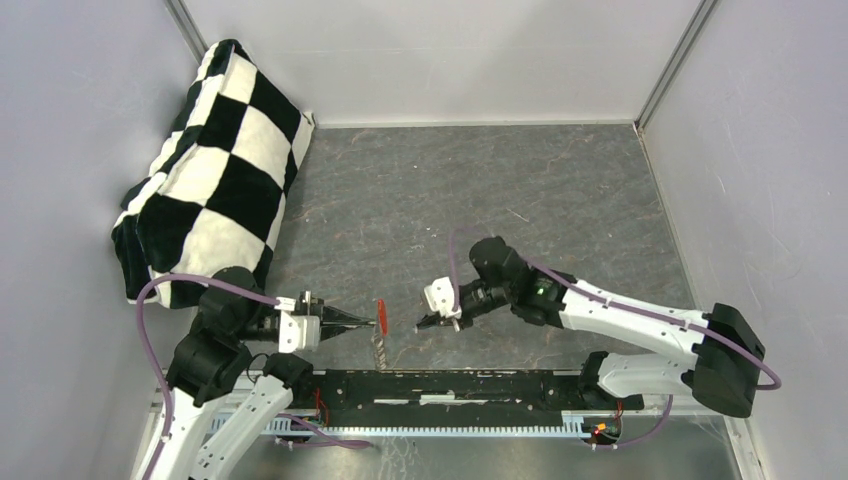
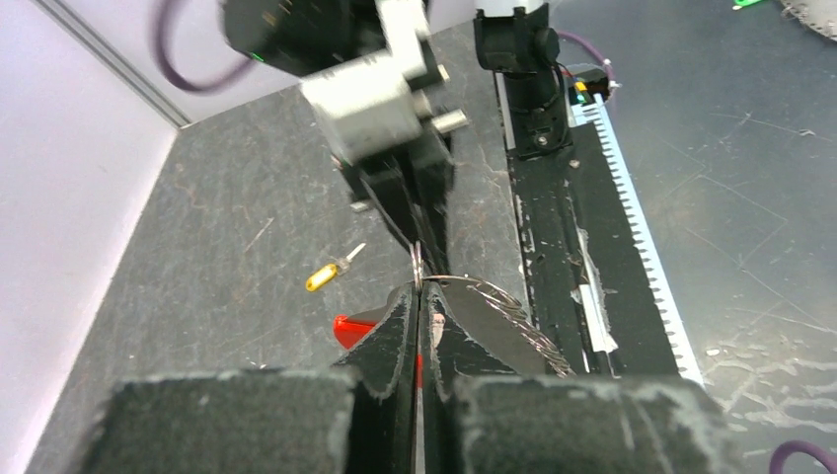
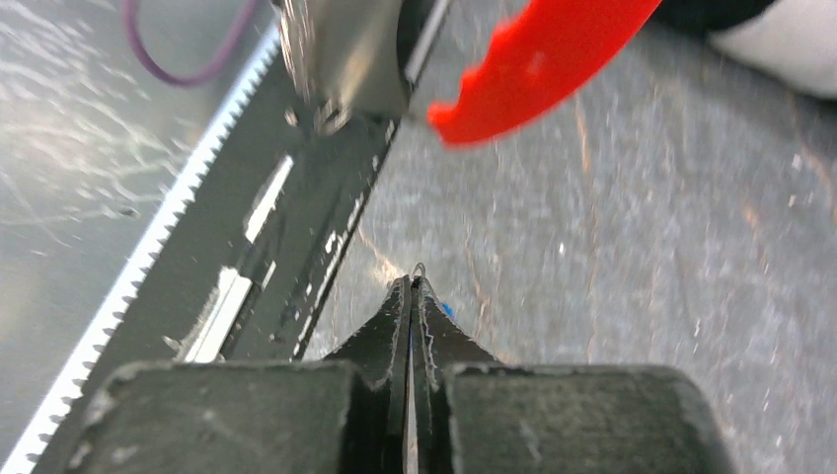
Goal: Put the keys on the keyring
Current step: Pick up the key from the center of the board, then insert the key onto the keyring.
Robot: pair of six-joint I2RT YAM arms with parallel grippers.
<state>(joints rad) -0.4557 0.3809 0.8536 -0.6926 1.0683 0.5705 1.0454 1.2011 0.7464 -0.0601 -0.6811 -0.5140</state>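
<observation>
My left gripper is shut on the red keyring, held edge-on above the table. In the left wrist view the red shows beside and between the jaws. A thin metal loop sticks out past the tips, and a silvery coiled metal piece hangs beside them. My right gripper faces it, a short gap to the right, shut. The keyring shows ahead in the right wrist view. A yellow-capped key lies on the table.
A black-and-white checkered cloth is heaped at the far left against the wall. A black rail with a white toothed strip runs along the near edge. Grey walls close in the dark table.
</observation>
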